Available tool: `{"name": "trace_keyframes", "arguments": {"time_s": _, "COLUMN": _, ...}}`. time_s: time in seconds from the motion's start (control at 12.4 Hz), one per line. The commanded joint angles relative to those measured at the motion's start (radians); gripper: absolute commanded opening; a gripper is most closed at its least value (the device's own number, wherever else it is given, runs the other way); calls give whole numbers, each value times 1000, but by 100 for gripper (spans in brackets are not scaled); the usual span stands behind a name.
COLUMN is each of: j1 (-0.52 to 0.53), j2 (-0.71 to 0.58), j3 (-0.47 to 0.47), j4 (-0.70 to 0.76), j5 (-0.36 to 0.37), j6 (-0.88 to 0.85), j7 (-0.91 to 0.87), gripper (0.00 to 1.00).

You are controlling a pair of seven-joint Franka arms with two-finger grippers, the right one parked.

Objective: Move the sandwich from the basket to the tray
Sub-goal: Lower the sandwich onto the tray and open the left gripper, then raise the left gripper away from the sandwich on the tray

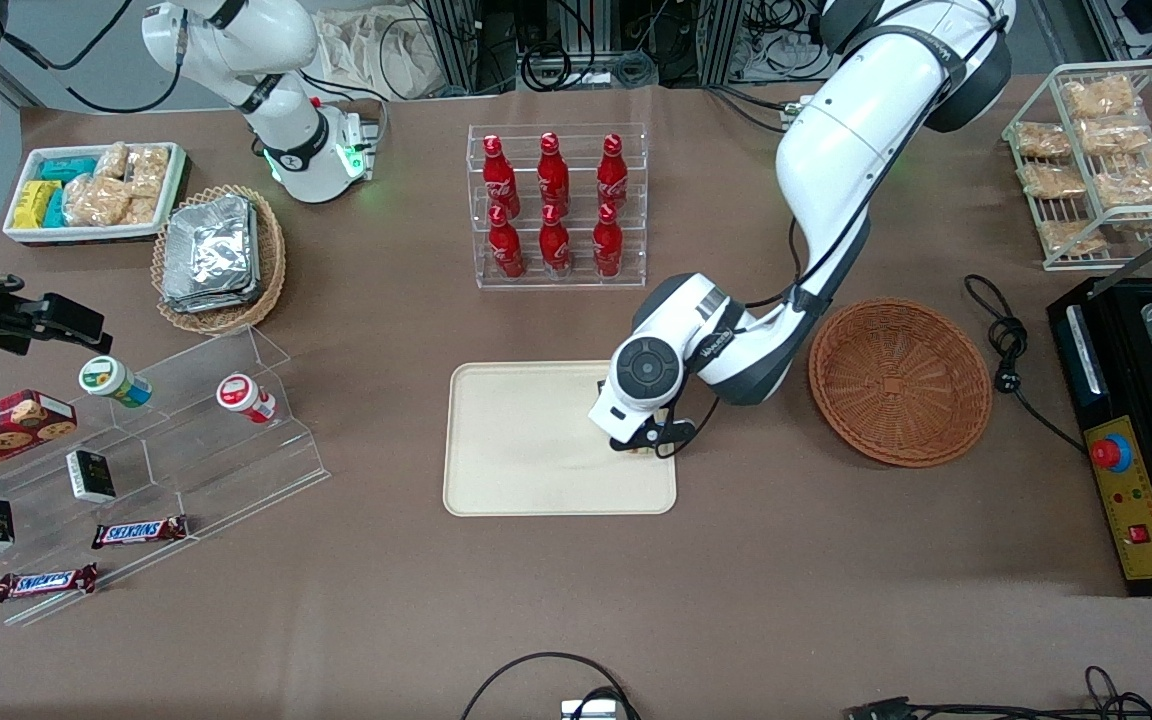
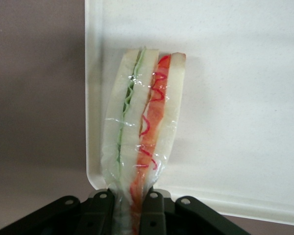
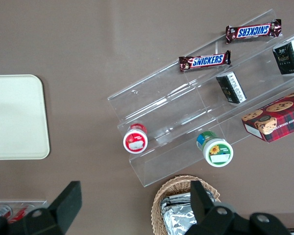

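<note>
Gripping the sandwich (image 2: 142,127), my gripper (image 2: 130,208) hangs above the tray (image 2: 235,98). Its fingers (image 2: 154,215) pinch one end.

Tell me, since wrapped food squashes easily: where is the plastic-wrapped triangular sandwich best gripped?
By one narrow end, from above, squeezing across both bread faces, as the gripper does over the cream rectangular tray. The plastic-wrapped triangular sandwich is a thin slab on edge.

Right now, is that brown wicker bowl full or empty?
Empty: the basket shows only bare weave. The gripper, over the tray, is shut on the sandwich.
</note>
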Motion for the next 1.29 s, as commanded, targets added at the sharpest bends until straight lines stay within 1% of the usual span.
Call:
{"name": "trace_keyframes", "arguments": {"time_s": 0.0, "j1": -11, "j2": 10, "j3": 10, "j4": 28, "j5": 22, "j6": -9, "j7": -23, "gripper": 49}}
{"name": "trace_keyframes", "arguments": {"time_s": 0.08, "j1": -10, "j2": 3, "j3": 10, "j4": 29, "j5": 23, "j6": -10, "j7": -12, "gripper": 99}}
{"name": "trace_keyframes", "arguments": {"time_s": 0.24, "j1": -7, "j2": -23, "j3": 9, "j4": 31, "j5": 23, "j6": -18, "j7": -10, "gripper": 100}}
{"name": "trace_keyframes", "arguments": {"time_s": 0.48, "j1": 50, "j2": -94, "j3": 6, "j4": 22, "j5": 17, "j6": -71, "j7": 5, "gripper": 100}}
{"name": "trace_keyframes", "arguments": {"time_s": 0.64, "j1": 65, "j2": -174, "j3": 6, "j4": 1, "j5": 2, "j6": -160, "j7": 100, "gripper": 100}}
{"name": "trace_keyframes", "arguments": {"time_s": 0.72, "j1": 94, "j2": -232, "j3": 3, "j4": -53, "j5": -3, "j6": -167, "j7": 112, "gripper": 100}}
{"name": "trace_keyframes", "arguments": {"time_s": 0.8, "j1": 120, "j2": -321, "j3": 0, "j4": -147, "j5": -7, "j6": -158, "j7": 115, "gripper": 100}}
{"name": "trace_keyframes", "arguments": {"time_s": 0.88, "j1": 128, "j2": -419, "j3": 1, "j4": -244, "j5": -31, "j6": -156, "j7": 131, "gripper": 100}}
{"name": "trace_keyframes", "arguments": {"time_s": 0.96, "j1": 139, "j2": -522, "j3": 3, "j4": -344, "j5": -56, "j6": -157, "j7": 172, "gripper": 100}}
{"name": "trace_keyframes", "arguments": {"time_s": 1.04, "j1": 172, "j2": -618, "j3": 3, "j4": -431, "j5": -81, "j6": -159, "j7": 224, "gripper": 100}}
{"name": "trace_keyframes", "arguments": {"time_s": 1.21, "j1": 246, "j2": -781, "j3": 4, "j4": -550, "j5": -140, "j6": -179, "j7": 382, "gripper": 100}}
